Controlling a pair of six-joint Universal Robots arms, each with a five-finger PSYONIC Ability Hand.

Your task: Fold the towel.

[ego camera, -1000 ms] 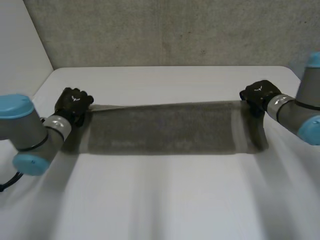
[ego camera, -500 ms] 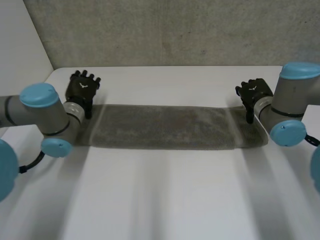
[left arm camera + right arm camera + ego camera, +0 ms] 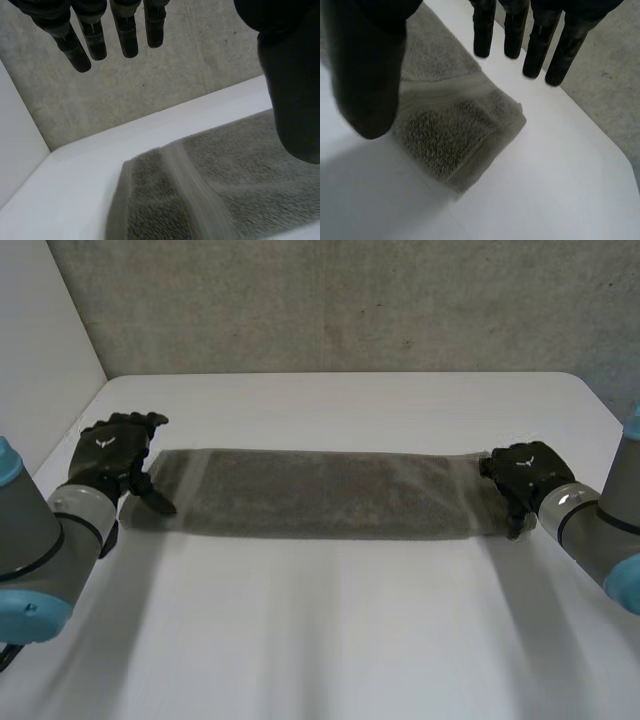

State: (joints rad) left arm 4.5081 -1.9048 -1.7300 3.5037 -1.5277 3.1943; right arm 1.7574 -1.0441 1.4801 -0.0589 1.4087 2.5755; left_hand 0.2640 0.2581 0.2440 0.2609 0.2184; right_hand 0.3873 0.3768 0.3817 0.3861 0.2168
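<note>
As the head view shows: towel (image 3: pixel 325 493) lies as a long flat strip on the tabletop (image 3: pixel 340 630); left hand (image 3: pixel 112 458) at its left end, right hand (image 3: pixel 525 472) at its right end.
Left wrist view: fingers (image 3: pixel 127 35) straight, apart from the thumb, holding nothing, over a towel corner.
Right wrist view: fingers (image 3: pixel 535 45) straight, apart, unclamped, over the towel's end.
</note>
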